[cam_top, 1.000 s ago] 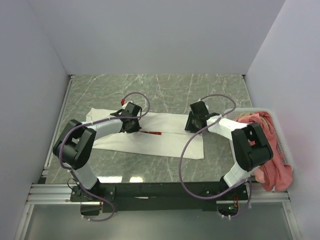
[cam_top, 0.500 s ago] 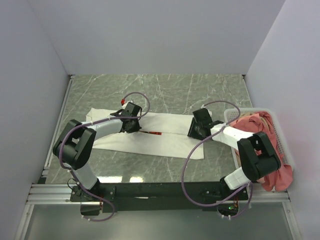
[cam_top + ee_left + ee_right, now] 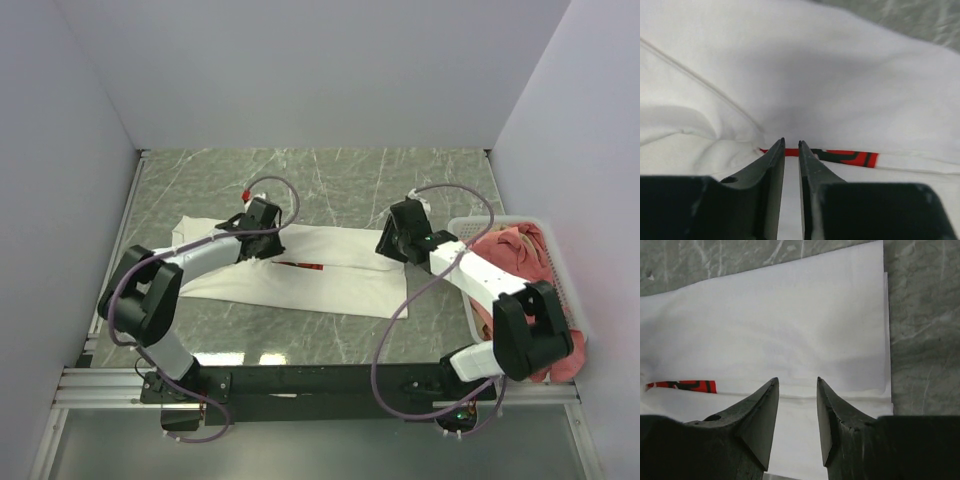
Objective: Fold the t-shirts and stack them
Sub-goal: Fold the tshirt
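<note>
A white t-shirt (image 3: 330,282) lies folded lengthwise into a long band across the table, with a strip of its red print (image 3: 300,265) showing at the fold. My left gripper (image 3: 262,246) hovers low over the band's left half, its tips just short of the red print (image 3: 850,158). Its jaws stand a narrow slit apart (image 3: 791,144) with nothing pinched between them. Over the band's right end my right gripper (image 3: 397,250) is open and empty (image 3: 797,381), above the white t-shirt (image 3: 790,325) and its fold line. A salmon-pink t-shirt (image 3: 520,258) sits in the basket.
A white slatted basket (image 3: 462,228) stands at the table's right edge, pink cloth spilling over its near side (image 3: 555,350). Grey marble table (image 3: 340,175) stretches behind the shirt to the back wall. Purple cables loop above both arms.
My left gripper's jaws have parted from shut to a narrow slit and it has shifted slightly back. The right gripper has risen a little over the shirt's end.
</note>
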You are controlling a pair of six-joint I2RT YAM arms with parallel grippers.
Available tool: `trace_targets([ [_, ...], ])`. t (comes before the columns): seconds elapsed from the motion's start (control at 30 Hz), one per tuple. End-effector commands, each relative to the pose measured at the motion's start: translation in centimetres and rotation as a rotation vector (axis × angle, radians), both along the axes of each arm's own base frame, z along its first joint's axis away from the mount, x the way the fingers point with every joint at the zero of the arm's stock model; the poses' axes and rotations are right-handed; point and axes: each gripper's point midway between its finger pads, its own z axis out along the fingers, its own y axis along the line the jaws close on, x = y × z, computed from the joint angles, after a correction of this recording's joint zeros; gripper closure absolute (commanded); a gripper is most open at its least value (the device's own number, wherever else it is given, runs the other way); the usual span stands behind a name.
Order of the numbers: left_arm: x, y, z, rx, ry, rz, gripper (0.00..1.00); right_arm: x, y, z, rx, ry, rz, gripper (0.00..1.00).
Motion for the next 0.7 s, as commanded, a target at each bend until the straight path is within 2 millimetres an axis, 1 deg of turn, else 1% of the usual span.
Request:
trace_targets([
  [0.0,3.4,-0.8,7.8,-0.116,-0.192,0.023,0.76,1.4,0.0,-0.7,-0.03,0.009,-0.023,0.57],
  [0.03,3.4,0.0,8.0,-0.111,-0.183,0.062,0.76,1.8,-0.3,-1.8,-0.037,0.031,-0.031,0.57],
  [0.07,3.4,0.9,8.2,-0.102,-0.183,0.096,0.76,1.9,-0.3,-2.2,-0.039,0.042,-0.032,0.57],
  [0.1,3.9,2.8,9.0,-0.094,-0.204,0.157,0.76,1.9,-0.4,-2.7,-0.041,0.057,-0.036,0.57],
  [0.13,3.9,4.0,8.9,-0.091,-0.199,0.199,0.77,1.7,-0.5,-3.5,-0.047,0.076,-0.04,0.57],
  [0.17,4.0,6.4,8.7,-0.074,-0.186,0.262,0.77,1.7,-0.7,-3.8,-0.048,0.08,-0.047,0.57],
  [0.2,4.0,7.7,8.9,-0.076,-0.192,0.297,0.78,1.3,-1.0,-4.5,-0.052,0.098,-0.051,0.57],
  [0.23,3.6,8.9,8.0,-0.072,-0.17,0.328,0.8,1.2,-1.1,-4.8,-0.051,0.103,-0.057,0.57],
  [0.27,3.4,9.9,7.6,-0.07,-0.157,0.351,0.81,1.0,-1.4,-5.1,-0.05,0.111,-0.063,0.57],
  [0.3,3.6,11.6,7.4,-0.069,-0.152,0.391,0.82,0.8,-1.3,-5.2,-0.046,0.114,-0.06,0.57],
  [0.37,3.0,12.9,6.0,-0.057,-0.121,0.43,0.82,0.1,-1.6,-5.7,-0.038,0.121,-0.07,0.57],
  [0.47,2.5,13.6,4.2,-0.051,-0.089,0.474,0.83,-0.6,-1.7,-6.3,-0.028,0.139,-0.068,0.57],
  [0.53,2.1,14.0,2.6,-0.05,-0.058,0.507,0.83,-0.9,-1.7,-6.7,-0.022,0.15,-0.064,0.57],
  [0.6,1.7,13.9,1.4,-0.071,-0.037,0.506,0.84,-1.3,-1.7,-6.7,-0.017,0.149,-0.06,0.57],
  [0.67,1.3,13.2,0.4,-0.096,-0.021,0.481,0.85,-1.4,-1.7,-6.8,-0.014,0.145,-0.057,0.57],
])
